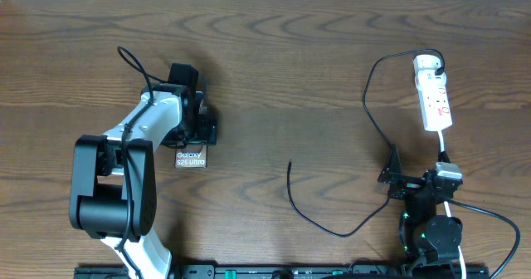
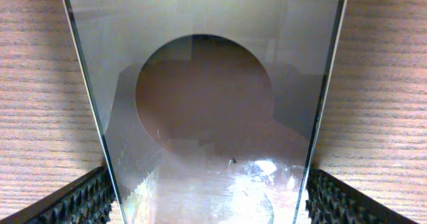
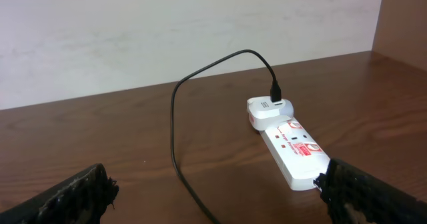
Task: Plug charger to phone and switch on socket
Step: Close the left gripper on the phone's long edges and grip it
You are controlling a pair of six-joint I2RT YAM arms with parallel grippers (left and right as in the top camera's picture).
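Note:
The phone [image 1: 190, 157] lies flat on the wooden table, its "Galaxy Ultra" lettering showing below my left gripper [image 1: 197, 134]. In the left wrist view its glossy screen [image 2: 207, 84] fills the space between my pads [image 2: 80, 201], which press against its two long edges. The white socket [image 1: 434, 96] lies at the far right. The black charger [image 1: 366, 105] runs from its white plug head and loops down the table. Its free tip [image 1: 289, 163] lies loose mid-table. My right gripper [image 1: 412, 178] stands open just short of the socket [image 3: 293, 151], with nothing between its fingers.
The socket's white cord [image 1: 444, 150] runs toward the right arm's base [image 1: 431, 233]. A pale wall [image 3: 167, 31] rises behind the table's far edge. Bare wood lies between the phone and the charger's tip.

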